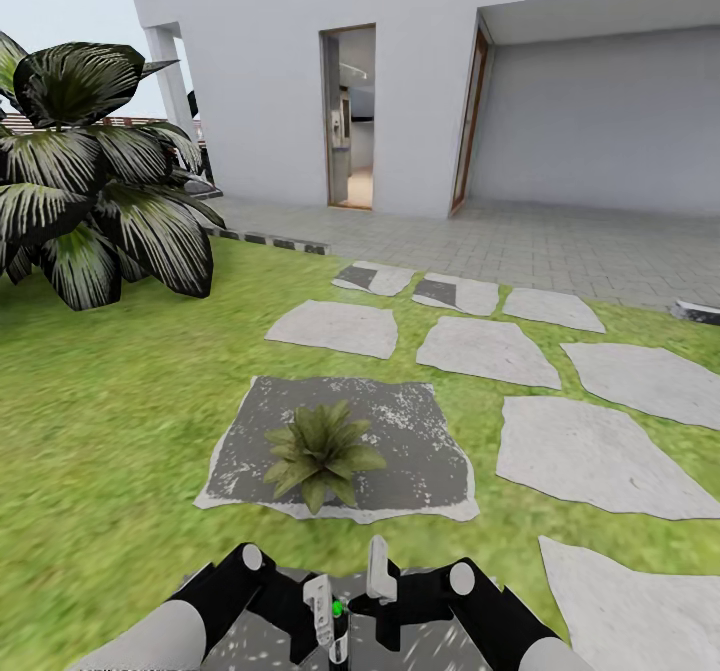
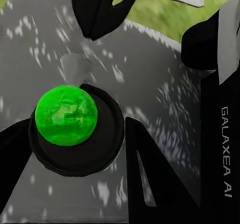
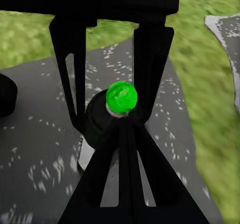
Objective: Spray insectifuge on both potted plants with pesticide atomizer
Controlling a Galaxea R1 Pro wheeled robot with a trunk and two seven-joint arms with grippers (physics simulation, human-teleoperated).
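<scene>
1. Head view: a small rosette of broad pointed green leaves, one potted plant (image 1: 320, 451), sits on a dark grey stepping stone (image 1: 420, 451) flecked with white, set in the green lawn (image 1: 110, 421). Its pot is hidden under the leaves.
2. Pale grey flat stones (image 1: 590, 451) spread to the right and beyond it, towards a grey paved strip before a white house (image 1: 260, 71) with an open doorway (image 1: 350, 116). A big palm-like shrub with dark striped leaves (image 1: 95, 181) stands at the lawn's left.
3. At the bottom edge both black arms meet over another speckled dark stone. The left claw (image 1: 322, 616) and the right claw (image 1: 385, 601) stand close together, near touching, and between them shows a slim dark bottle with a bright green dot at its top, the pesticide atomizer (image 1: 338, 623).
4. From here I cannot tell which claw has it.
5. Left wrist view: the atomizer's round dark top with a glossy green ball (image 2: 66, 116) is seen from above, over the speckled stone (image 2: 150, 83). It lies between the two black fingers of the left claw (image 2: 97, 78), one against each side. This claw appears closed on the atomizer.
6. Right wrist view: the left claw (image 3: 112, 111) has a black finger on each side of the bottle's dark neck, the green ball (image 3: 121, 96) just between them. The right claw appears shut on nothing, next to the atomizer, above the dark stone (image 3: 45, 129) with grass (image 3: 200, 58) around.
</scene>
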